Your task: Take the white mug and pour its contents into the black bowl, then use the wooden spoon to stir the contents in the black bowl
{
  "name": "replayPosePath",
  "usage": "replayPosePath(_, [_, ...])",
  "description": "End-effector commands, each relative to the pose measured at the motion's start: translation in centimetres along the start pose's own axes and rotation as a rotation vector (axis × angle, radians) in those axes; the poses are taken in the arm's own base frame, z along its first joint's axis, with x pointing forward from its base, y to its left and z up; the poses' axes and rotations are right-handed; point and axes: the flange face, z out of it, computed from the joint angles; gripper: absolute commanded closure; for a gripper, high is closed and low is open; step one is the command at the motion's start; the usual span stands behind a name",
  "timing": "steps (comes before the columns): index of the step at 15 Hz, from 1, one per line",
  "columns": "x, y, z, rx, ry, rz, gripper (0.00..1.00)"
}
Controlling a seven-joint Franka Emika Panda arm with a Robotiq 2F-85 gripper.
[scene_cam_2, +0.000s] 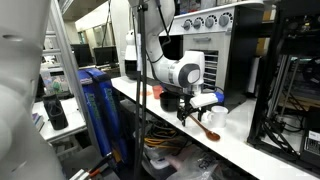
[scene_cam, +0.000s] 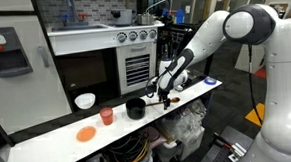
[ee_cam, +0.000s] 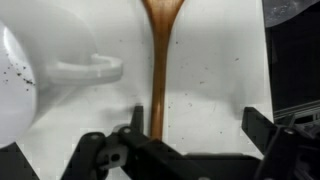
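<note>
In an exterior view the black bowl [scene_cam: 135,110] stands on the white table [scene_cam: 49,146], just left of my gripper [scene_cam: 166,96]. The white mug [ee_cam: 20,80] sits at the left of the wrist view, its handle [ee_cam: 90,68] pointing at the wooden spoon [ee_cam: 160,60]. The spoon lies flat, and its handle runs down between my open fingers, close to the left fingertip [ee_cam: 135,120]. My gripper [ee_cam: 197,125] hovers low over it and holds nothing. In an exterior view the mug [scene_cam_2: 215,118] stands beside the spoon [scene_cam_2: 208,130], next to my gripper [scene_cam_2: 190,110].
A red cup [scene_cam: 106,116], a flat orange disc [scene_cam: 85,134] and a wider white bowl [scene_cam: 84,100] stand further along the table. A toy kitchen oven [scene_cam: 134,62] rises behind. The table's edge [ee_cam: 268,80] runs close on the right of the wrist view.
</note>
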Motion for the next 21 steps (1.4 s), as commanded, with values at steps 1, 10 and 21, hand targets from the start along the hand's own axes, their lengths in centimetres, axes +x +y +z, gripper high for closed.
replayPosePath(1, [0.6,-0.1,-1.4,-0.020,0.006,-0.037,0.00])
replayPosePath(10, [0.8,0.5,-1.2,-0.028,0.023,-0.061,0.00])
replayPosePath(21, [0.7,1.5,-1.2,-0.042,0.028,-0.054,0.00])
